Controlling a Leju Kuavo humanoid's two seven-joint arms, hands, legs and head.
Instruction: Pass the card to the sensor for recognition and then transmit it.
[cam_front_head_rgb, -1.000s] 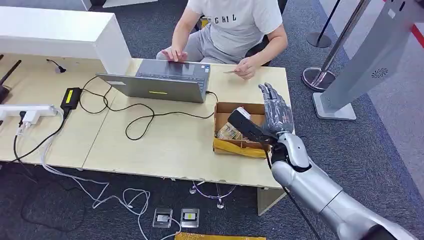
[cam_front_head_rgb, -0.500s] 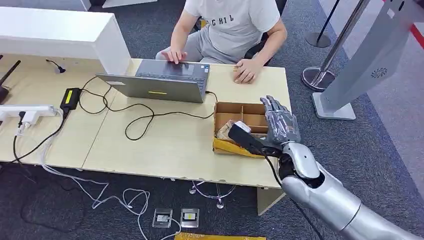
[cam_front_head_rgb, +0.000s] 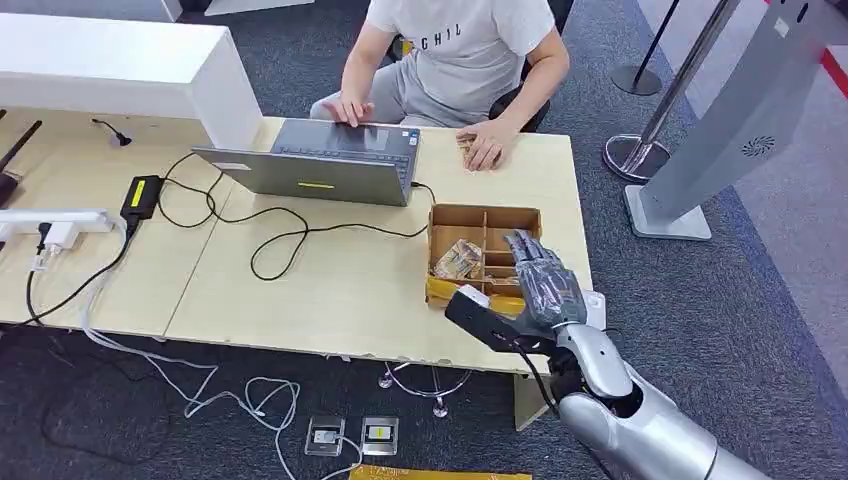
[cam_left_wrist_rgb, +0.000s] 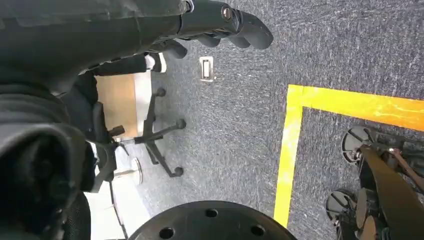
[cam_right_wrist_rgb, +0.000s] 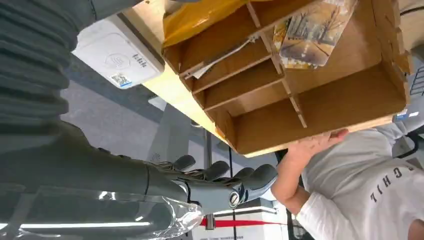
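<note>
Cardboard box (cam_front_head_rgb: 484, 215) beside right robot hand (cam_front_head_rgb: 540, 283)

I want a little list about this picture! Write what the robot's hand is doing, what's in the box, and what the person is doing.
right hand: fingers spread, holding nothing, above the near right corner of the cardboard box
box contents: picture cards in a left compartment
white sensor: on the desk beside the box
person: seated, one hand on the laptop, other hand flat on the desk
left hand: hangs over carpet, holds nothing
</note>
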